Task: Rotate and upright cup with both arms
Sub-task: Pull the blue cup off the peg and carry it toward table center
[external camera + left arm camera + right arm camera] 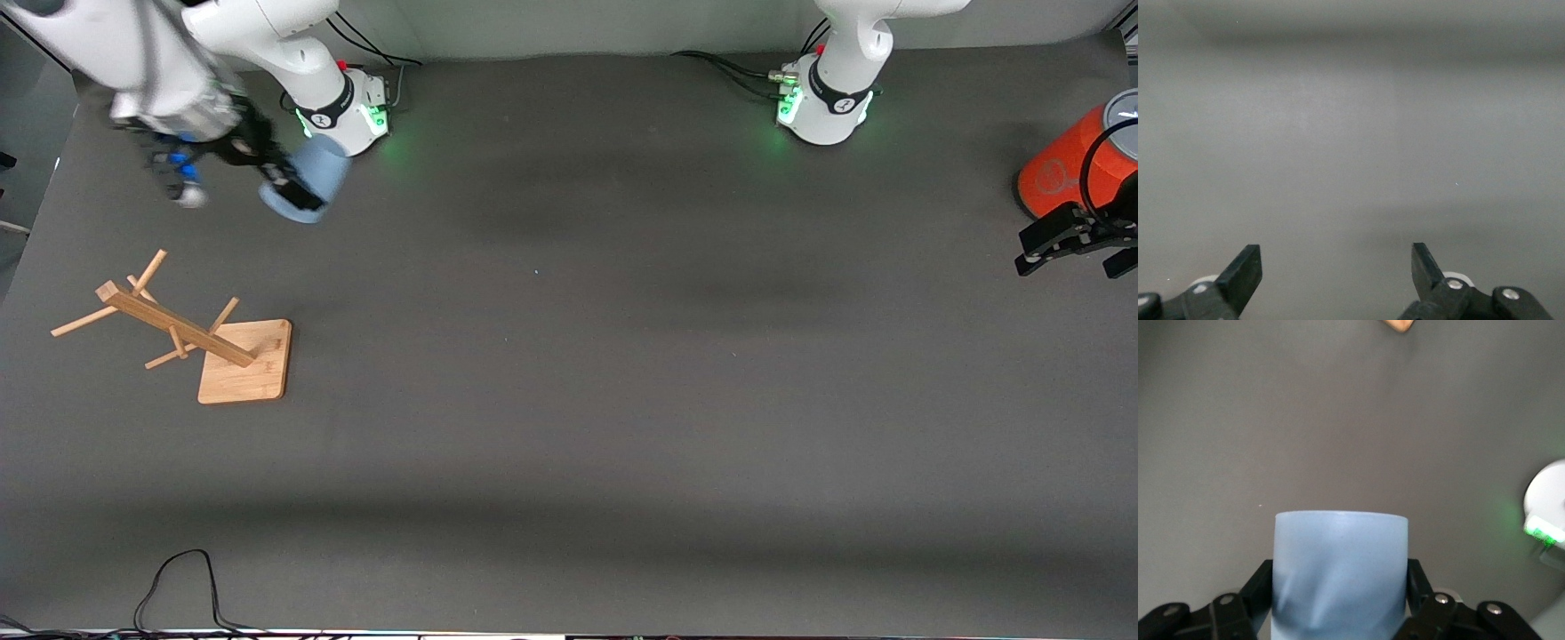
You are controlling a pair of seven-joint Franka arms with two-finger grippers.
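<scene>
While the left pincer (1076,252) waits agape, edge-cropped, the right pincer (283,182) clasps the cup (308,179).

You get a high front view facing both bases, two close wrist views looking down past their fingers, sharing the grey table (622,400).

Right arm: reaches from its base toward its own end of the worktop, raised; right pincer (289,191) tilted, fingers (1255,587) clamped on the cup (307,182). Left arm: waits at its end; left pincer (1071,249) over the worktop, fingers (1245,270) spread apart
</scene>
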